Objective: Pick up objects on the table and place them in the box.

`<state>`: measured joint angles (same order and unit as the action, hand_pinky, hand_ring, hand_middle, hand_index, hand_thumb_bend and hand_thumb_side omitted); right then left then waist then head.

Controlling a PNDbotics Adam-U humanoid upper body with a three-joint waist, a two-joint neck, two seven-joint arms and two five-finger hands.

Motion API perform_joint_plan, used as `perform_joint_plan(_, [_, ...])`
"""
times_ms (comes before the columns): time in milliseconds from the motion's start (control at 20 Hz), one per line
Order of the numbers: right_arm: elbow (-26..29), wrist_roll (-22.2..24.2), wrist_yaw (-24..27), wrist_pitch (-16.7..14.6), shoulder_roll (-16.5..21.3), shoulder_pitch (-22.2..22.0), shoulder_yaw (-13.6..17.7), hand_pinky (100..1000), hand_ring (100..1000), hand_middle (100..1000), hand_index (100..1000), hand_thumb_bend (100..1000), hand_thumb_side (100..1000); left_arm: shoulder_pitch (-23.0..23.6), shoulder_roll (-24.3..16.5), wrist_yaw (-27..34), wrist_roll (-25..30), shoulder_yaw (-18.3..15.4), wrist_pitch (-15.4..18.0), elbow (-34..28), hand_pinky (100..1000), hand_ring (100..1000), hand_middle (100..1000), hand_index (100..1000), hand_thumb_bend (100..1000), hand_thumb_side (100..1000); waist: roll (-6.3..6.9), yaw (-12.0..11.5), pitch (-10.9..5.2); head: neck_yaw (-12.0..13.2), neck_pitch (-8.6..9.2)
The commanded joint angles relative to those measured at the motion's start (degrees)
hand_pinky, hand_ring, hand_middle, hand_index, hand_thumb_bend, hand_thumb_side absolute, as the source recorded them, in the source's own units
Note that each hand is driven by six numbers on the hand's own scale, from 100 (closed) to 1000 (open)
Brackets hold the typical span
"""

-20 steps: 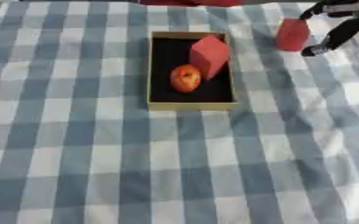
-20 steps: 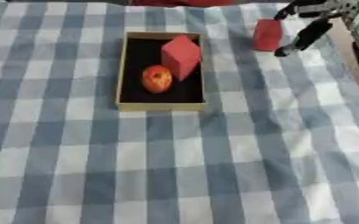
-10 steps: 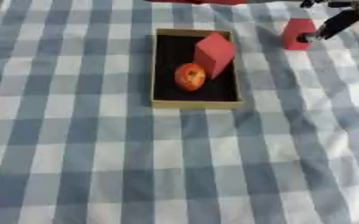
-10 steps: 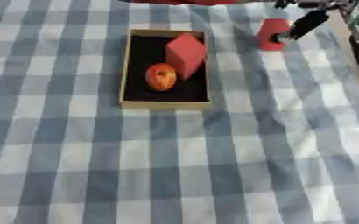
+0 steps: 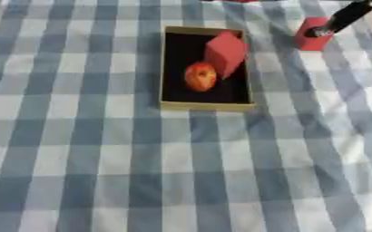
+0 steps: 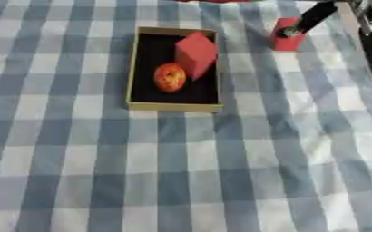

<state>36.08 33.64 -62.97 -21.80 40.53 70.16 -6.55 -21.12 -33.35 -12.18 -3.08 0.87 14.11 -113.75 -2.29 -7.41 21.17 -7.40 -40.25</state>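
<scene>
A shallow box (image 5: 207, 105) with tan walls and a black floor lies on the checked cloth, up the middle. Inside it a large red block (image 5: 226, 52) leans at the right, and a round red-orange fruit (image 5: 200, 76) sits beside it to the left. A small red block (image 5: 311, 40) stands on the cloth to the right of the box, near the far edge. My right hand (image 5: 341, 18) comes in from the upper right corner; only a slim black part of it shows, its tip lying over the small block, a little left of its middle. My left hand shows in neither view.
The blue and white checked cloth (image 5: 141, 172) covers the whole table. A dark edge and something pale (image 6: 370, 13) lie beyond the cloth at the upper right. Something red (image 6: 213, 1) shows at the far edge.
My right hand has moved a little but is still at the small block. The small red block stays on the cloth; the box's contents have not moved.
</scene>
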Motion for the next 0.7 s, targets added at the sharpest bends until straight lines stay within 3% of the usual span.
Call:
perform_joint_plan(50, [-0.37, 0.05, -1.02, -0.3, 1.5, 1.67, 0.93, 923, 999, 923, 1000, 423, 655, -0.15, -1.59, -0.34, 0.37, -0.26, 0.02, -0.84, 728, 798, 677, 638, 100, 526, 0.04, -0.04, -1.02, -0.23, -0.19])
perform_joint_plan(700, [-1.48, -0.3, -1.59, 0.04, 1.5, 1.79, 1.66, 897, 990, 909, 1000, 388, 590, 0.32, -1.17, -0.48, 0.71, -0.19, -0.1, -0.84, 728, 798, 678, 636, 100, 522, 0.25, -0.41, -0.92, -0.45, 0.45])
